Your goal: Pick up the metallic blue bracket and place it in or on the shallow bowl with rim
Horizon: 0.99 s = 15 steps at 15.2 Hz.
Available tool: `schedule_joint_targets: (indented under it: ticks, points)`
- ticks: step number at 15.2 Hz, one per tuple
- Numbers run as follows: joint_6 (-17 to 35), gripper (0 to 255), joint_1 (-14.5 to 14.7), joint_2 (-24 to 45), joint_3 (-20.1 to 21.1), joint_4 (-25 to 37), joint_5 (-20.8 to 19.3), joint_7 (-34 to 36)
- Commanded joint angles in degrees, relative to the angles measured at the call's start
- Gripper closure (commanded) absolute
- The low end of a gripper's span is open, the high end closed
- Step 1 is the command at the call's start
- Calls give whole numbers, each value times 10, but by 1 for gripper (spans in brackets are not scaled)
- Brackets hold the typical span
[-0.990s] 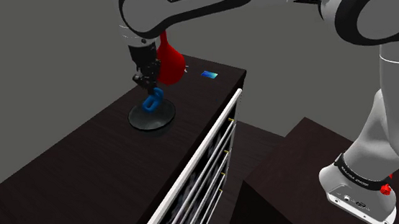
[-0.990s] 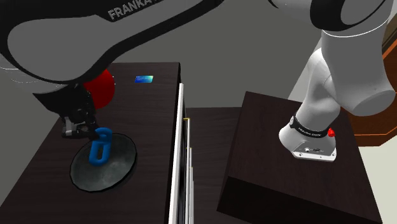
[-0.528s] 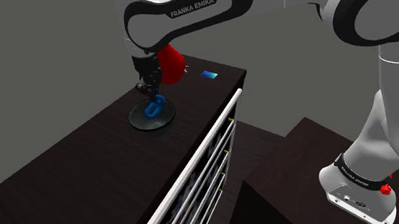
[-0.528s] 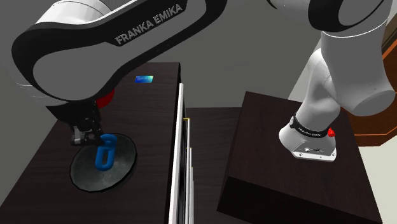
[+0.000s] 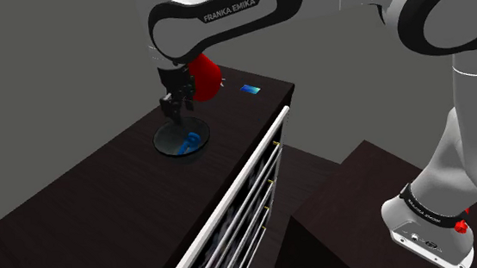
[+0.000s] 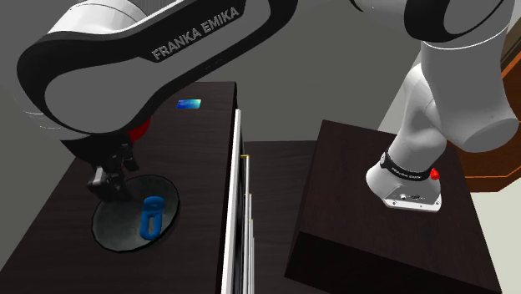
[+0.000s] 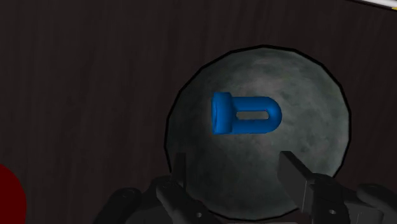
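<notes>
Blue bracket (image 7: 245, 114) lies flat inside the grey bowl (image 7: 305, 89), resting on its floor. Gripper (image 7: 233, 162) hangs just above, jaws spread wide, holding nothing, so placement looks done; wide jaws should clear the bracket on lift-off

Hangs open over the work, gripper (image 5: 174, 112) aimed straight down.
Reaches out from the base (image 5: 428, 219) with the white arm (image 5: 220, 13) folded over at the top, and drops the dark wrist (image 5: 172, 77) directly above the hand. Holds both black fingers (image 7: 181, 170) well apart and level with each other, clasping nothing between them.
</notes>
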Motion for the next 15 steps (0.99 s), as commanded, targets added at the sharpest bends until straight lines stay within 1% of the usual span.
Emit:
schedule_joint_targets:
  ticks: [1, 4, 8, 15]
  points:
    - [0, 0, 0, 0, 0, 0, 0, 0]
    - [0, 0, 0, 0, 0, 0, 0, 0]
    - [-70, 0, 1, -6, 1, 64, 1, -1]
    - [-70, 0, 1, -6, 1, 64, 1, -1]
